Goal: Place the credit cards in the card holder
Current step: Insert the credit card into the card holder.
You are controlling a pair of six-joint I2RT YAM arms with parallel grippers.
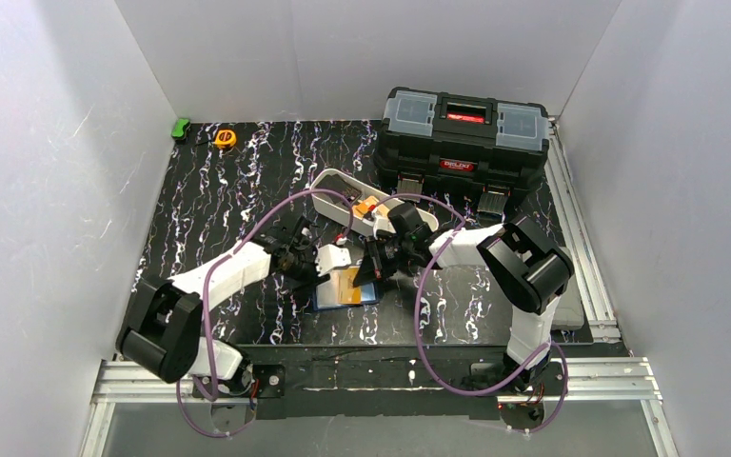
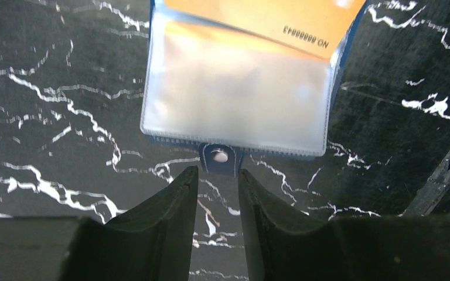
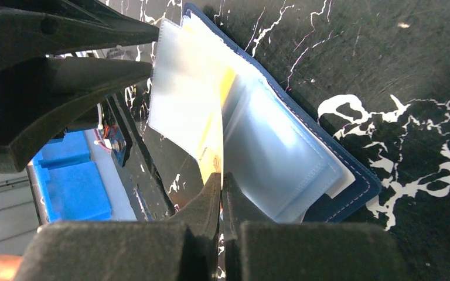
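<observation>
the thin orange-yellow plastic credit card (image 3: 215,146) is light, stiff and slick; the right tool (image 3: 221,178), clamped on its near edge, holds it among the floppy clear sleeves (image 3: 181,99) of the open navy-blue folding card holder (image 3: 360,180) on the dark marbled counter (image 1: 228,190). the left tool (image 2: 217,172), jaws narrowly apart and empty, sits just short of the snap tab (image 2: 220,157), likely the place to pin the wallet.
</observation>
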